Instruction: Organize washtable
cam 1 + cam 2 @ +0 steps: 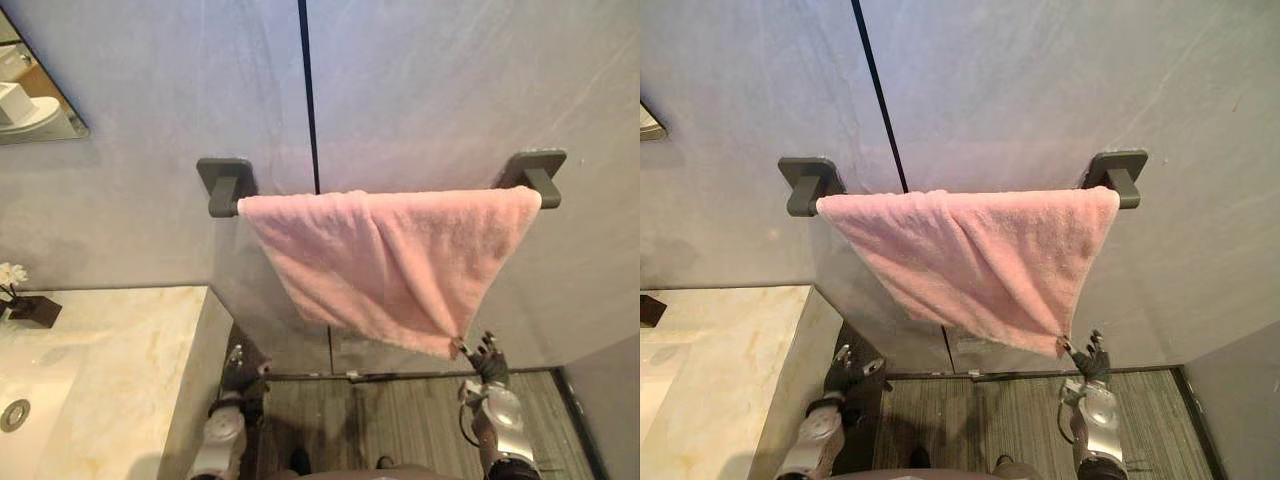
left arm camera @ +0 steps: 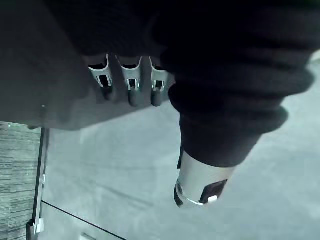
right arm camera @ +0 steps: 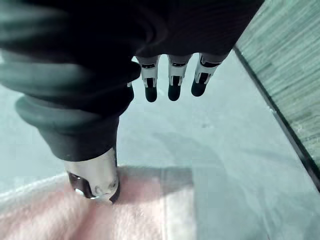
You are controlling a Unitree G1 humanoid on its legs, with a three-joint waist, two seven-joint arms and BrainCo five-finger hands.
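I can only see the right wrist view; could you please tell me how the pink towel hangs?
Observer: The towel spans from the left bracket to the right bracket, its bottom narrowing to one low corner.
Operator: Where is my right hand relative to that corner?
Observer: Close beside it, on its right.
Operator: And the left hand?
Observer: It hangs low beside the marble counter, apart from the towel.

We see a pink towel (image 1: 390, 260) of soft, nubbly terry cloth, on matt dark-grey brackets (image 1: 226, 183). The wall (image 1: 450, 80) looks smooth with a faint sheen, the countertop (image 1: 130, 350) like polished veined stone, the floor (image 1: 400, 420) streaky and matt.
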